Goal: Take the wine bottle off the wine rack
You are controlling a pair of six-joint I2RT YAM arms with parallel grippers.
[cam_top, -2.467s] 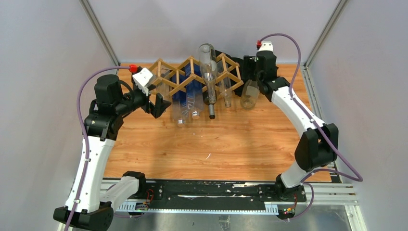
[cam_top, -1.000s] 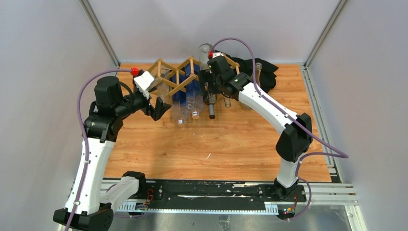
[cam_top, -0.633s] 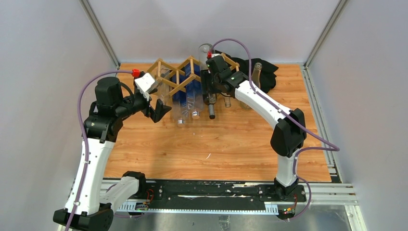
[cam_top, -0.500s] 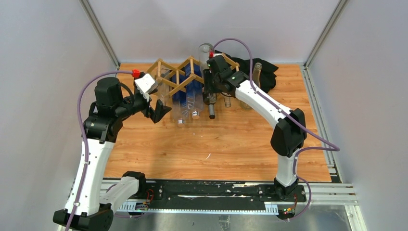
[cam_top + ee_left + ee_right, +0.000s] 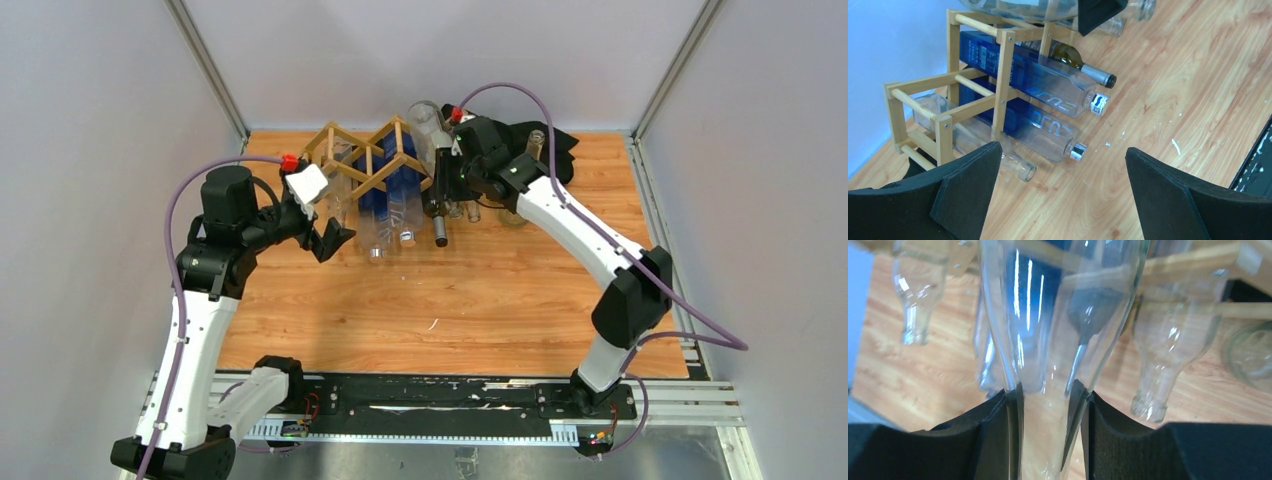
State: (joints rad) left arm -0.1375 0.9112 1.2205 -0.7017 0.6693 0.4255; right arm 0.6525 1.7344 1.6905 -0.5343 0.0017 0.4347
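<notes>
Right wrist view: the right gripper [image 5: 1046,432] has its jaws clamped on the tapering neck of the clear bottle [image 5: 1048,315], whose body runs ahead of them against the rack [image 5: 1193,265]. The left gripper [image 5: 1063,152] gapes wide, holding nothing. Beyond its jaws, blue bottles [image 5: 1018,80] lie in the rack, close side by side.

The right hand [image 5: 1047,405] swung over to the wine rack [image 5: 1004,70]; it now grips the wine bottle [image 5: 1048,315] at the neck.
</notes>
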